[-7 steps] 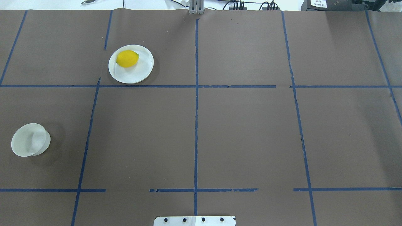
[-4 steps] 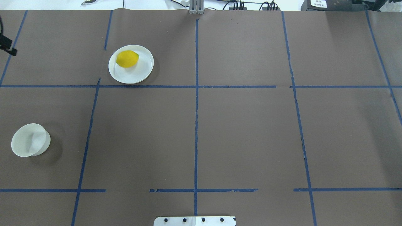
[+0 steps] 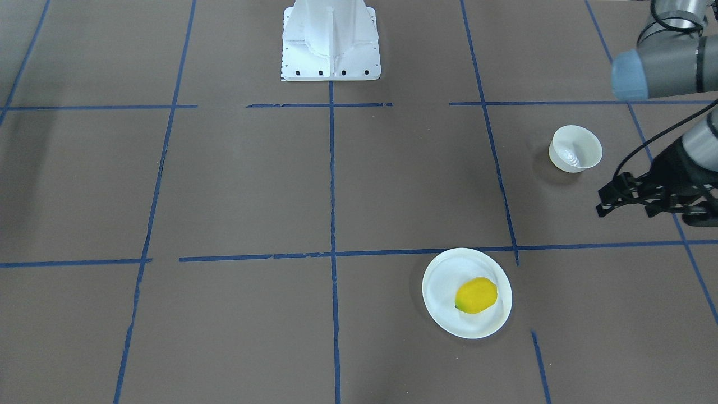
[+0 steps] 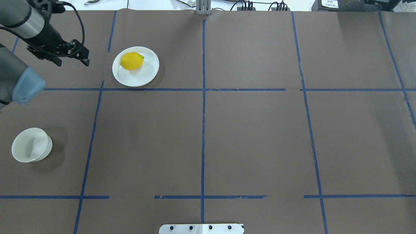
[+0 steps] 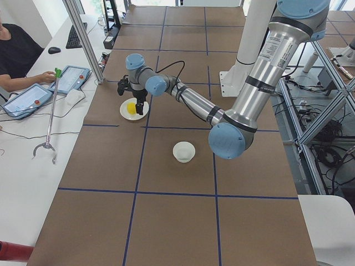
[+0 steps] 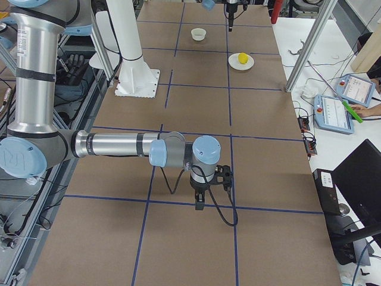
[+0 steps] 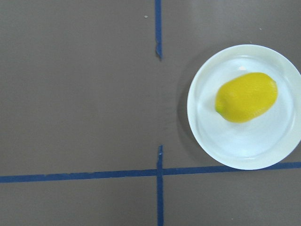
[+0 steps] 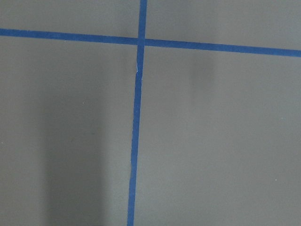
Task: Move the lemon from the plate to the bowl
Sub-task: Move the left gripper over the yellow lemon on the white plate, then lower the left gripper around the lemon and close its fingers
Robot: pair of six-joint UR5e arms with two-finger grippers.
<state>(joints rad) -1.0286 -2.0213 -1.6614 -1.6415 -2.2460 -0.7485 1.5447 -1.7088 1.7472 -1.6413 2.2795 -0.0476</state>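
on plate (image 4: 140,77): lemon (image 4: 131,60); bowl (image 4: 31,145) well apart; far-edge box (image 4: 352,5) label (image 4: 329,3) unreadable

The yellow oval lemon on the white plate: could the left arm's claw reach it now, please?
Probably yes: the left claw hangs beside the plate, nothing between it and the lemon.

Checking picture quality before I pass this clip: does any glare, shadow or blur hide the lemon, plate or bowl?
Left wrist view: the lemon is slightly soft but readable, and the plate is bright with little surface detail. Overhead view: the bowl casts a soft shadow to its right, and the white strip beyond the table is blown out. Right wrist view: only a faint shadow band on the brown paper.
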